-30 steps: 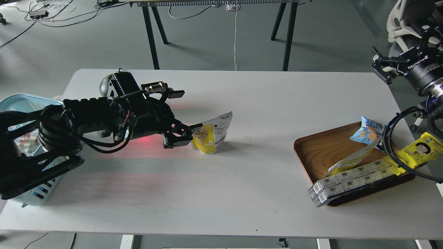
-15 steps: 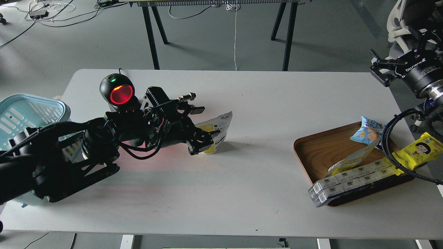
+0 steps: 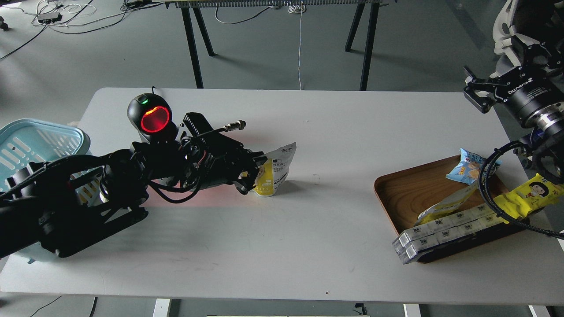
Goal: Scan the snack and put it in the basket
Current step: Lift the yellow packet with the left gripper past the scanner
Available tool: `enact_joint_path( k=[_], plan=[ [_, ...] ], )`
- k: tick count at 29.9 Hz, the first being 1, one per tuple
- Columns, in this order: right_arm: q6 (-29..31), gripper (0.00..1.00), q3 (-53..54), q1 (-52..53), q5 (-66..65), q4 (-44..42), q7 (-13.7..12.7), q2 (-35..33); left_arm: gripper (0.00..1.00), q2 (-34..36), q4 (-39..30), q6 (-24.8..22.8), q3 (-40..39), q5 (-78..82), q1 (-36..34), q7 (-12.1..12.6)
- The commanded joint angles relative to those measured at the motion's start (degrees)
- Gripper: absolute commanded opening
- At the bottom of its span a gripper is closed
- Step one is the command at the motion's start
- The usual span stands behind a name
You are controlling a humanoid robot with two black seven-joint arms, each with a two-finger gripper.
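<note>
The snack (image 3: 276, 171), a small pouch with a yellow front and white top, stands upright on the white table (image 3: 308, 246) left of centre. My left gripper (image 3: 253, 175) reaches in from the left and is closing, with its dark fingers on either side of the pouch's left edge, hiding that part. The light blue basket (image 3: 33, 136) stands at the table's left edge, partly hidden behind my left arm. My right gripper (image 3: 472, 90) is open and empty, held high beyond the table's far right corner.
A black scanner (image 3: 154, 118) with a glowing red window stands just behind my left arm. A brown wooden tray (image 3: 403, 193) at the right holds a small blue packet (image 3: 467, 165), a yellow packet with a cartoon face (image 3: 528, 193) and a row of clear-wrapped packs (image 3: 440, 233).
My left arm swung away from the scanner and its gripper came up to the pouch, now straddling its left edge. The pouch has stayed put. My right gripper drifted slightly left.
</note>
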Motion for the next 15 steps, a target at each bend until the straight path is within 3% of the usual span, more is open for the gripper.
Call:
enact_joint_path(
  k=[1, 9, 15],
  plan=[
    [0.0, 1.0, 0.0, 0.0, -0.2, -0.1, 0.0, 0.1, 0.02, 1.2, -0.2, 3.5, -0.1, 0.0, 0.0, -0.5],
    [0.0, 1.0, 0.2, 0.0, -0.2, 0.0, -0.1, 0.5, 0.01, 7.7, -6.6, 3.6, -2.8, 0.0, -0.9, -1.8],
    [0.0, 1.0, 0.1, 0.2, -0.2, 0.0, -0.1, 1.7, 0.01, 12.7, -12.6, 0.9, -4.5, 0.0, -0.4, -1.0]
  ],
)
